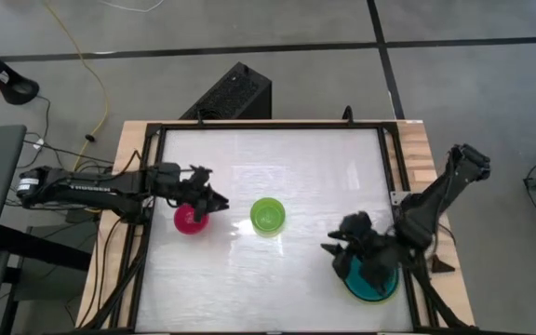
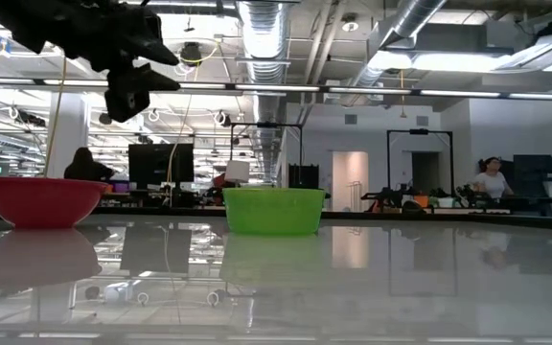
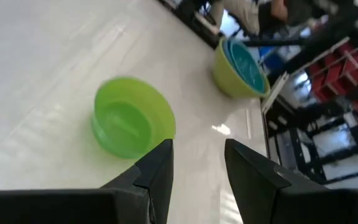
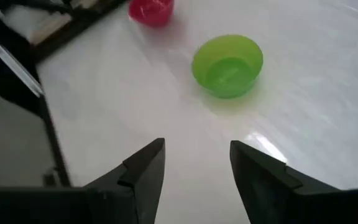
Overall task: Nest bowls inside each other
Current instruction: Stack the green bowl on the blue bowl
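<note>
The smallest bowl, magenta pink [image 1: 190, 221], stands on its base at the table's left, and a small lime green bowl [image 1: 268, 215] stands near the middle. My left gripper [image 1: 217, 199] hangs open well above the magenta bowl's far right rim, pointing toward the green bowl [image 3: 132, 124]. At the near right, a large lime green bowl [image 3: 225, 71] holds a light blue and a teal bowl [image 3: 248, 62]. My right gripper [image 1: 335, 253] is open above that stack's left side, partly hiding it, and faces the small green bowl [image 4: 227, 65].
A dark metal frame [image 1: 389, 158] runs around the white table top. A black box [image 1: 235, 91] sits beyond the far edge. Open table lies between the small green bowl and the stack. Behind the table, the low view shows a room with a person [image 2: 492, 180].
</note>
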